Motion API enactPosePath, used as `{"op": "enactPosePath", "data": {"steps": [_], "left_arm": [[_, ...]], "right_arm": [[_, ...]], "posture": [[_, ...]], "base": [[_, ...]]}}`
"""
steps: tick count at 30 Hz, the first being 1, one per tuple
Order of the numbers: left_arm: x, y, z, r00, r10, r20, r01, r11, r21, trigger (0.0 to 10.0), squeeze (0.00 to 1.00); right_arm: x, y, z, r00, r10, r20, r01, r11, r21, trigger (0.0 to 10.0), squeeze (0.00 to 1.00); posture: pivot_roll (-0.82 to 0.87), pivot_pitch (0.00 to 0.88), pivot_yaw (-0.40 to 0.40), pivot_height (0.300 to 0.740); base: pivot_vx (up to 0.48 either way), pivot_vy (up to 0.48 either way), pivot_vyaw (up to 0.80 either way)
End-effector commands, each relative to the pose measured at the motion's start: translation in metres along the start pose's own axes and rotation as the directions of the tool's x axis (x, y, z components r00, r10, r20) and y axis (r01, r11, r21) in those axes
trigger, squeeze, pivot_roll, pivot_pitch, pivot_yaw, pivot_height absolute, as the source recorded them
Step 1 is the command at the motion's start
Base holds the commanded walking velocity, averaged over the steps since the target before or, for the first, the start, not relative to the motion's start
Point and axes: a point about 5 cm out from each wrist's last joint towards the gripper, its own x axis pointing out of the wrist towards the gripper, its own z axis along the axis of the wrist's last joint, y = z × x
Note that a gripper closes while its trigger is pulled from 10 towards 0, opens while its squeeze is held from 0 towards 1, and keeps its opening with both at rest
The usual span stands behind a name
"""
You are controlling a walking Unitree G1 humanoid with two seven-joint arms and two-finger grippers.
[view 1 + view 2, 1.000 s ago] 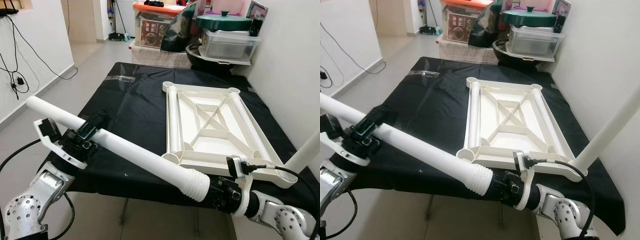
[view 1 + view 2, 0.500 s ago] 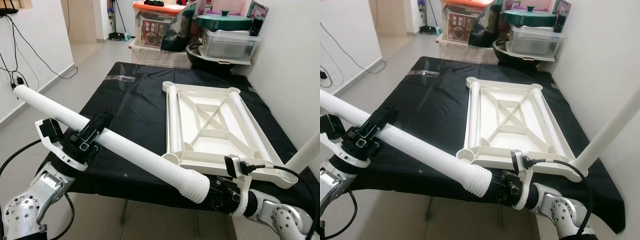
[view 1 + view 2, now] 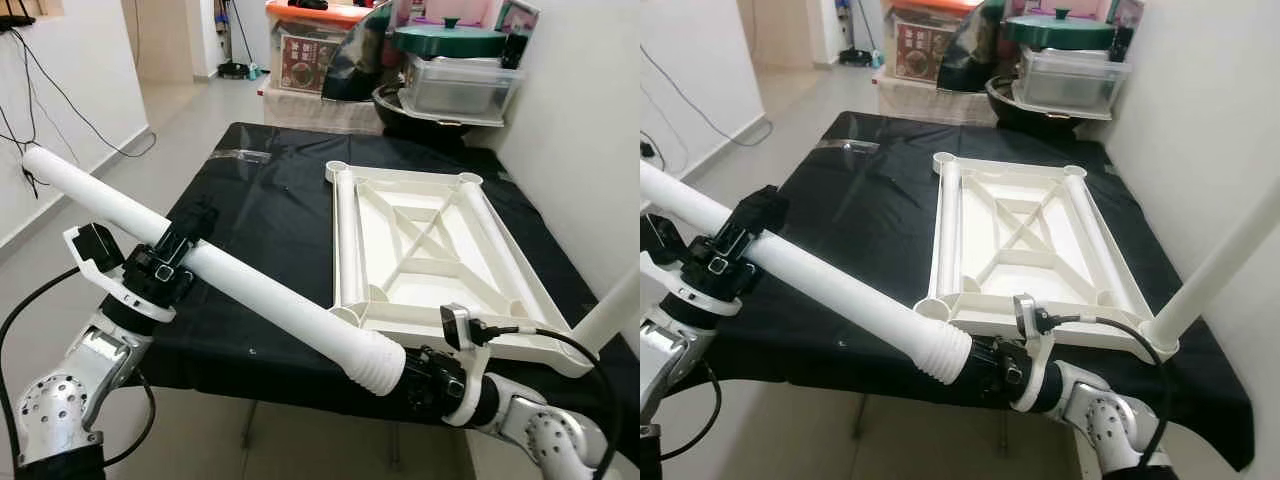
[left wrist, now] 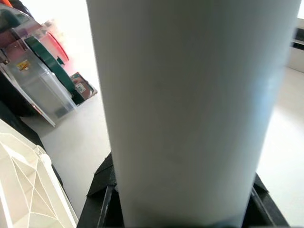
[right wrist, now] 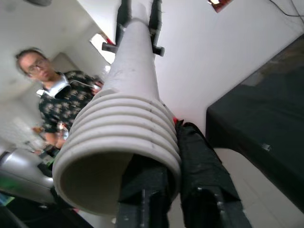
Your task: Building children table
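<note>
Spanning the space between the two arms, a long white table leg (image 3: 230, 280) hangs in the air over the near edge of the worktop (image 3: 270, 220), which is covered in black cloth. The right gripper (image 3: 418, 378) pinches the leg's ribbed, threaded end, one black finger inside the hollow end and the other outside against the ridges. The left gripper (image 3: 165, 262) clamps the smooth shaft further along, fingers tight on both sides, with the leg's plain end (image 3: 40, 165) sticking out beyond it toward the white wall. From the ribbed end the leg rises slightly toward the left gripper.

Just beyond the right gripper, the upturned white tabletop (image 3: 430, 255) lies flat on the cloth, its X-shaped ribs facing up and round sockets at its corners. One fitted leg (image 3: 1220, 265) stands up from the near socket on the right gripper's outer side.

Past the far end of the worktop, a clear plastic bin (image 3: 455, 90) with a green lid (image 3: 448, 42) sits among stacked household things.
</note>
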Motion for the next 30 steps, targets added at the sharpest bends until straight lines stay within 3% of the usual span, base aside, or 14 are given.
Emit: {"op": "enactPosePath", "data": {"steps": [1,2,7,15,17,18,20,22,23,24,25,28,29,30], "left_arm": [[0.008,-0.013,0.012,0.995,-0.080,0.058,0.076,0.996,0.056,0.0,0.00],[0.007,-0.012,0.012,0.995,-0.081,0.057,0.078,0.995,0.056,0.0,0.00],[0.008,-0.012,0.015,0.994,-0.084,0.064,0.080,0.995,0.063,0.0,0.00],[0.008,-0.010,0.021,0.993,-0.080,0.082,0.073,0.994,0.086,0.0,0.00],[0.008,-0.010,0.021,0.993,-0.080,0.082,0.073,0.994,0.086,0.0,0.00],[0.008,-0.008,0.018,0.995,-0.075,0.070,0.068,0.994,0.086,0.0,0.00],[0.008,-0.007,0.016,0.995,-0.073,0.064,0.067,0.994,0.086,0.0,0.00],[0.009,-0.006,0.014,0.996,-0.073,0.051,0.068,0.994,0.086,0.0,0.00],[0.010,-0.005,0.012,0.997,-0.073,0.037,0.069,0.994,0.085,0.0,0.00],[0.010,-0.005,0.012,0.997,-0.073,0.037,0.069,0.994,0.085,0.0,0.00],[0.012,-0.004,0.009,0.997,-0.073,0.021,0.071,0.994,0.084,0.0,0.00],[0.014,-0.002,0.005,0.997,-0.074,-0.003,0.074,0.993,0.088,0.0,0.00],[0.015,-0.002,0.002,0.997,-0.076,-0.020,0.078,0.993,0.092,0.0,0.00],[0.016,-0.002,0.000,0.996,-0.080,-0.033,0.083,0.992,0.093,0.0,0.00]], "right_arm": [[-0.018,-0.020,-0.021,0.961,-0.255,-0.107,0.261,0.964,0.041,10.0,0.20],[-0.019,-0.020,-0.021,0.961,-0.259,-0.100,0.264,0.963,0.049,10.0,1.00],[-0.026,-0.017,-0.011,0.962,-0.266,-0.058,0.269,0.962,0.051,10.0,1.00],[-0.065,-0.023,0.003,0.921,-0.388,-0.025,0.389,0.921,-0.002,10.0,1.00],[-0.065,-0.023,0.003,0.921,-0.388,-0.025,0.389,0.921,-0.002,10.0,1.00],[-0.078,-0.025,0.026,0.891,-0.454,0.018,0.454,0.888,-0.073,10.0,1.00],[-0.082,-0.025,0.037,0.878,-0.477,0.041,0.478,0.872,-0.102,10.0,1.00],[-0.086,-0.026,0.060,0.850,-0.518,0.097,0.527,0.835,-0.157,10.0,1.00],[-0.087,-0.025,0.083,0.829,-0.537,0.158,0.559,0.804,-0.200,10.0,1.00],[-0.087,-0.025,0.083,0.829,-0.537,0.158,0.559,0.804,-0.200,10.0,1.00],[-0.083,-0.020,0.106,0.824,-0.529,0.204,0.566,0.785,-0.252,10.0,1.00],[-0.075,-0.011,0.127,0.842,-0.493,0.219,0.539,0.783,-0.311,10.0,1.00],[-0.067,-0.003,0.139,0.867,-0.452,0.210,0.498,0.788,-0.363,10.0,0.58],[-0.057,0.004,0.149,0.892,-0.413,0.185,0.451,0.791,-0.412,10.0,0.00]], "posture": [[0.04,0.000,-0.074,0.740],[0.04,0.000,-0.074,0.740],[0.03,0.000,-0.072,0.740],[0.02,0.000,-0.075,0.740],[0.02,0.000,-0.075,0.740],[0.01,0.000,-0.067,0.740],[0.01,0.000,-0.067,0.740],[0.01,0.000,-0.061,0.740],[0.01,0.000,-0.056,0.740],[0.01,0.000,-0.056,0.740],[0.00,0.000,-0.051,0.740],[0.00,0.000,-0.050,0.740],[0.00,0.000,-0.051,0.740],[0.00,0.000,-0.052,0.740]], "base": [[0.000,0.000,0.00],[0.000,0.000,0.00],[0.000,0.000,0.00],[0.000,0.000,0.00],[0.000,0.000,0.00],[0.000,0.000,0.00],[0.000,0.000,0.00],[0.000,0.000,0.00],[0.000,0.000,0.00],[0.000,0.000,0.00],[0.000,0.000,0.00],[0.000,0.000,0.00],[0.000,0.000,0.00],[0.000,0.000,0.00]]}}
